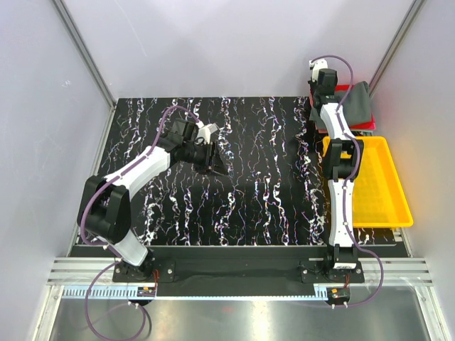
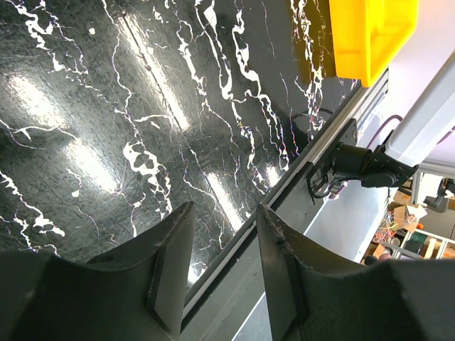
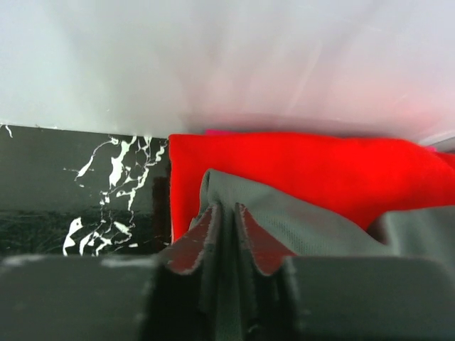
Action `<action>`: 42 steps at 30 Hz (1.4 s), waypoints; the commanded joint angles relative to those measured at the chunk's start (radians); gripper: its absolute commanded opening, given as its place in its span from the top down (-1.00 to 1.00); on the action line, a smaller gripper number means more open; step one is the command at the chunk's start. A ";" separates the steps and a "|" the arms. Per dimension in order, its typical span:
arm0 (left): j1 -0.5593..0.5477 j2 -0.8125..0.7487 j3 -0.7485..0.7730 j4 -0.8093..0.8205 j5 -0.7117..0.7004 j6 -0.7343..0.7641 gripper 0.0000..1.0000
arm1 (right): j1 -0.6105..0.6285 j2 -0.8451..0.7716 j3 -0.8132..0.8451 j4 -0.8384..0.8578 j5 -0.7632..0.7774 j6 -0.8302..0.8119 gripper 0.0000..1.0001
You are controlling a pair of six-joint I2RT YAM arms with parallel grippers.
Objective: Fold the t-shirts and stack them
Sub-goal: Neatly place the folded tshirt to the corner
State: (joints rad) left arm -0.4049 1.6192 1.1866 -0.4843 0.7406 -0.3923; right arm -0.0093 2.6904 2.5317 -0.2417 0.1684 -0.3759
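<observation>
Top external view puts the left gripper [image 1: 215, 165] over the left half of the black marbled table [image 1: 263, 192], well apart from any cloth. On the left wrist camera its two dark fingers [image 2: 170, 263] stand partly apart, and only the tabletop and its metal edge rail show in the gap; it holds nothing.

Right of the table's middle, the right arm reaches to the far right corner. There the t-shirts lie in a pile against the back wall, just beyond the yellow tray [image 1: 384, 188]. The dark grey t-shirt [image 1: 357, 101] lies loosely on top. The red t-shirt [image 1: 367, 125] shows beneath it as a bright edge.

On the right wrist camera the right gripper [image 3: 226, 231] has its jaws drawn close together, pinching a raised fold at the left edge of the grey cloth. Behind that fold the red shirt spreads flat, its left edge meeting the bare table. A thin pink edge [image 3: 222, 131] peeps out along its far side against the pale wall.
</observation>
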 commanded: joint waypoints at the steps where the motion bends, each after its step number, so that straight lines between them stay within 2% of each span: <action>1: -0.003 0.005 0.011 0.009 0.017 0.009 0.10 | 0.003 -0.003 0.039 0.074 0.000 -0.017 0.71; 4: -0.003 0.005 0.010 0.010 0.016 0.006 0.10 | 0.005 -0.023 0.022 0.082 -0.052 -0.008 1.00; 13: -0.003 0.011 0.007 0.013 0.016 0.004 0.11 | 0.005 -0.061 -0.013 0.136 -0.158 0.015 1.00; 20: -0.005 0.011 0.005 0.013 0.016 0.006 0.11 | 0.003 -0.069 -0.054 0.128 -0.165 0.008 0.93; 22: -0.005 0.013 0.005 0.013 0.017 0.004 0.11 | 0.005 -0.075 -0.065 0.134 -0.165 0.009 0.83; 23: -0.005 0.011 0.007 0.013 0.016 0.004 0.11 | 0.005 -0.076 -0.059 0.136 -0.161 0.012 0.48; 26: -0.005 0.013 0.005 0.013 0.016 0.004 0.11 | 0.003 -0.099 -0.057 0.153 -0.096 0.015 0.25; 27: -0.005 0.013 0.004 0.013 0.016 0.004 0.11 | -0.003 -0.121 -0.053 0.151 -0.074 0.020 0.03; 31: -0.008 0.005 0.002 0.015 0.013 0.006 0.10 | -0.047 -0.209 -0.092 0.154 -0.041 0.064 -0.12; 33: -0.009 0.005 0.001 0.018 0.009 0.004 0.10 | -0.066 -0.272 -0.175 0.209 -0.014 0.066 -0.37; 34: -0.011 0.010 0.001 0.018 0.005 0.006 0.10 | -0.086 -0.288 -0.200 0.223 -0.015 0.068 -0.43; 36: -0.012 0.018 0.005 0.009 0.005 0.009 0.10 | -0.109 -0.296 -0.206 0.205 -0.033 0.081 -0.37; 38: -0.012 0.019 0.007 0.007 0.006 0.009 0.10 | -0.136 -0.291 -0.182 0.171 -0.036 0.101 -0.06; 39: -0.014 0.018 0.005 0.007 0.006 0.009 0.10 | -0.145 -0.285 -0.176 0.160 -0.036 0.103 0.15; 40: -0.014 0.013 0.005 0.009 0.003 0.012 0.10 | -0.152 -0.279 -0.169 0.153 -0.038 0.103 0.49; 42: -0.014 0.013 0.010 0.001 -0.003 0.020 0.10 | -0.169 -0.264 -0.146 0.121 -0.050 0.098 0.70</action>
State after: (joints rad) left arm -0.4133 1.6356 1.1866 -0.4847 0.7364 -0.3916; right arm -0.1593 2.4493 2.3455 -0.1017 0.1131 -0.2924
